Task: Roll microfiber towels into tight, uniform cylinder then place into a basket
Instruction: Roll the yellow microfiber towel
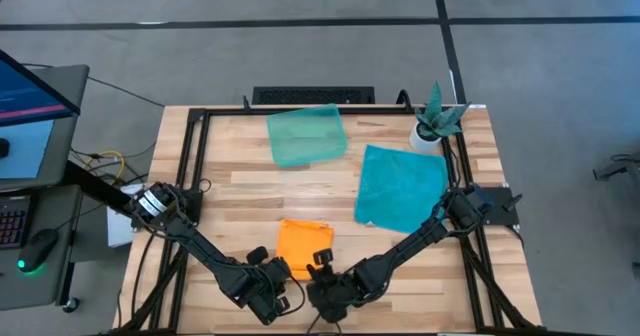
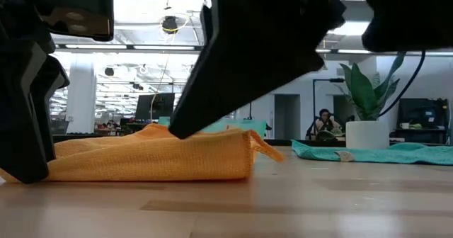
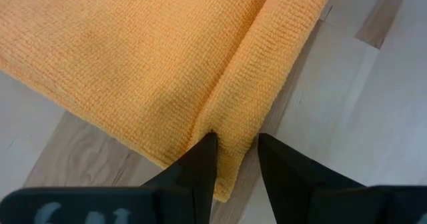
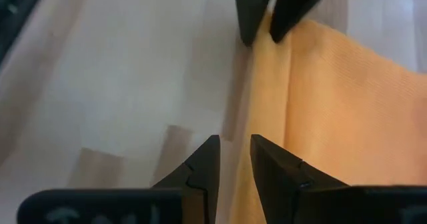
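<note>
The orange towel (image 1: pixel 303 244) lies folded on the table near its front edge, with a raised fold along its near edge (image 3: pixel 267 71). My left gripper (image 3: pixel 235 159) is shut on that fold at the towel's near left corner (image 1: pixel 283 274). My right gripper (image 4: pixel 235 159) is part open above the same near edge toward the towel's right corner (image 1: pixel 322 264). The teal towel (image 1: pixel 400 188) lies flat at the right. The pale-green basket (image 1: pixel 306 134) stands at the far middle of the table. My left gripper pinches the raised fold of the orange towel (image 3: pixel 235 127) between its two fingers, close to the towel's corner. The fingers lie across the fold, which has several layers. The towel rests on the table. My right gripper is above the orange towel's near edge (image 4: pixel 245 127), its two fingers apart with no cloth gripped between them; one finger (image 4: pixel 280 174) is above the cloth. It slants down toward the towel (image 2: pixel 177 130). The towel rests on the table.
A small white pot with a green plant (image 1: pixel 435 124) stands at the far right corner, beside the teal towel. Bare wood lies between the orange towel and the basket. A dark frame (image 1: pixel 190 166) runs along the table's edges.
</note>
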